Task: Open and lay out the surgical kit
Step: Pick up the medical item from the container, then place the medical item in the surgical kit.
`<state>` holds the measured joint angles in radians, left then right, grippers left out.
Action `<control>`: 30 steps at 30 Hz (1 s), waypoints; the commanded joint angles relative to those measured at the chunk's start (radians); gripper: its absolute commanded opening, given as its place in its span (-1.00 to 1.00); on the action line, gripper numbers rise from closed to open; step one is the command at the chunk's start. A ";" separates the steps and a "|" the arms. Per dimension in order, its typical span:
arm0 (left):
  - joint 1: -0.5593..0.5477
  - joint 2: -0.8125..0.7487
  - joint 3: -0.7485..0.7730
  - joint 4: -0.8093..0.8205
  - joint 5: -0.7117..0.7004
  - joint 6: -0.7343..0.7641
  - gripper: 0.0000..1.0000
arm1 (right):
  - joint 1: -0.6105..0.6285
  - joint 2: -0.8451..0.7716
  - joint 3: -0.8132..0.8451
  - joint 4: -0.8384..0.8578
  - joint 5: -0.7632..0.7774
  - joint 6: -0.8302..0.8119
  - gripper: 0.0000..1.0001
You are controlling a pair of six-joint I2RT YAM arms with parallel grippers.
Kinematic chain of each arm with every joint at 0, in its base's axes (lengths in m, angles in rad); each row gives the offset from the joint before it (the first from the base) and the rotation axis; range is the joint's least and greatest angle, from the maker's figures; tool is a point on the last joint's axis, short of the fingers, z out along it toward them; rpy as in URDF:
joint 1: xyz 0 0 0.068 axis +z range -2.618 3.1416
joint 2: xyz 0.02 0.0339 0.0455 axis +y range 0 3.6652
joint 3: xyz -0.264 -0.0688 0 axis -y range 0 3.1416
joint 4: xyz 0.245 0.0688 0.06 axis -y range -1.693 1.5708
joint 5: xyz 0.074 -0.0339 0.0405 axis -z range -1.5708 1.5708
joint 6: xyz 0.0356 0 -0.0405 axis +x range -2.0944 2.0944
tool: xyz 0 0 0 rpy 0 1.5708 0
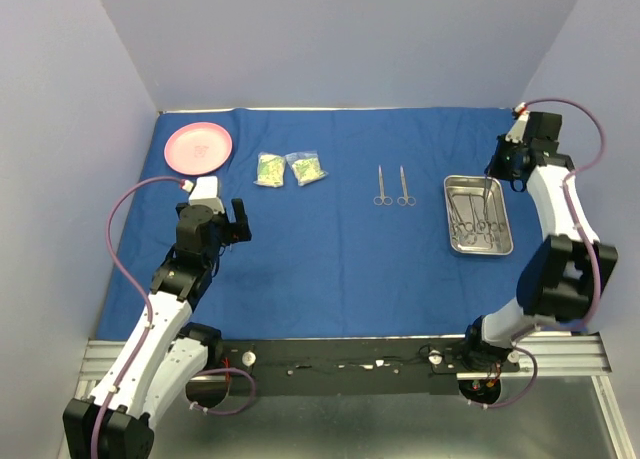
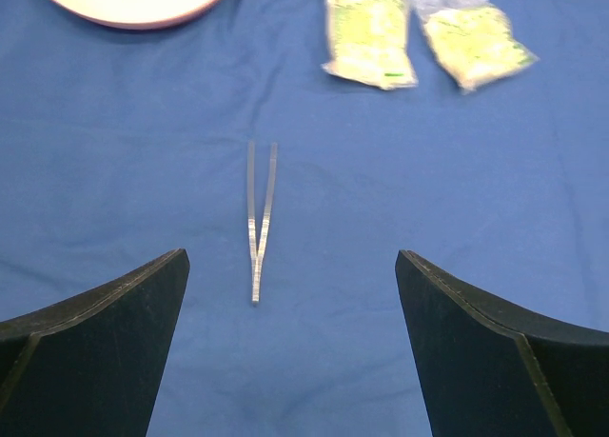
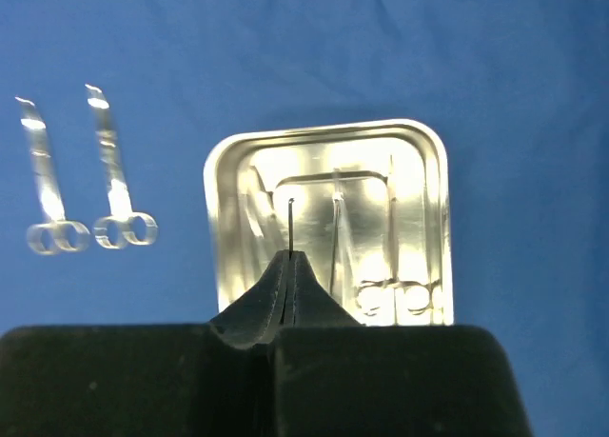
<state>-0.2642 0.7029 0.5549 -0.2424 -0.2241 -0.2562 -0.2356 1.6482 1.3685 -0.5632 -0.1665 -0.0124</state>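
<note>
Enclosure with pale lavender walls. The tabletop is covered by the blue cloth wrap [image 1: 330, 269], which is opened and lying flat. Judgement: unwrapping is done and the laying-out is partly done.

Left to right:
- Pink plate [image 1: 198, 146]: beyond and to the left of the left jaws.
- Left jaws: spread fully wide, holding nothing, poised over the cloth.
- Tweezers [image 2: 259, 223]: flat on the cloth directly ahead of the left jaws, untouched.
- Two yellow-green packets [image 1: 269, 169] [image 1: 306, 168]: side by side, beyond and to the right of the left jaws.
- Two forceps [image 1: 382, 186] [image 1: 405, 186]: parallel on the cloth, left of the right jaws.
- Steel tray [image 1: 447, 214]: directly under the right jaws, with ring-handled instruments [image 3: 395, 294] lying inside.
- Right jaws: closed tight on a thin instrument [image 3: 289, 223] held over the tray. Its kind cannot be told.

Left to do, as judged: move the tray's contents out onto the cloth.

Writing: none legible. One packet has a small green mark, too small to read.
</note>
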 commanded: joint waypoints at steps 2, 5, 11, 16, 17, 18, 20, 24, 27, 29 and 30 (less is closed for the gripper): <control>-0.015 0.059 0.083 0.006 0.167 -0.089 0.98 | 0.028 -0.212 -0.204 0.158 -0.128 0.264 -0.99; -0.058 0.104 0.120 0.021 0.209 -0.141 0.98 | 0.045 -0.306 -0.282 0.236 -0.231 0.368 -0.98; -0.217 0.213 0.207 0.074 0.224 -0.216 0.98 | 0.096 -0.457 -0.425 0.466 -0.444 0.572 -0.98; -0.293 0.285 0.247 0.170 0.319 -0.302 0.98 | 0.176 -0.536 -0.541 0.749 -0.565 0.755 -0.98; -0.317 0.296 0.269 0.196 0.331 -0.313 0.97 | 0.191 -0.544 -0.548 0.784 -0.574 0.772 -0.98; -0.334 0.320 0.280 0.210 0.347 -0.321 0.98 | 0.218 -0.556 -0.555 0.846 -0.587 0.808 -0.98; -0.371 0.342 0.312 0.245 0.394 -0.334 0.98 | 0.232 -0.564 -0.583 0.931 -0.607 0.851 -0.99; -0.434 0.409 0.355 0.356 0.468 -0.386 0.98 | 0.320 -0.571 -0.608 1.123 -0.622 0.954 -0.99; -0.481 0.458 0.384 0.428 0.508 -0.416 0.98 | 0.349 -0.576 -0.609 1.196 -0.622 0.994 -0.99; -0.501 0.484 0.396 0.480 0.523 -0.449 0.98 | 0.355 -0.573 -0.608 1.233 -0.625 1.019 -0.99; -0.512 0.509 0.399 0.497 0.528 -0.462 0.97 | 0.361 -0.571 -0.606 1.267 -0.630 1.045 -0.98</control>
<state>-0.7319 1.1526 0.9215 0.0994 0.2176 -0.6403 0.1062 1.0916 0.7708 0.4980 -0.7578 0.9211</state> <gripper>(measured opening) 0.989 0.013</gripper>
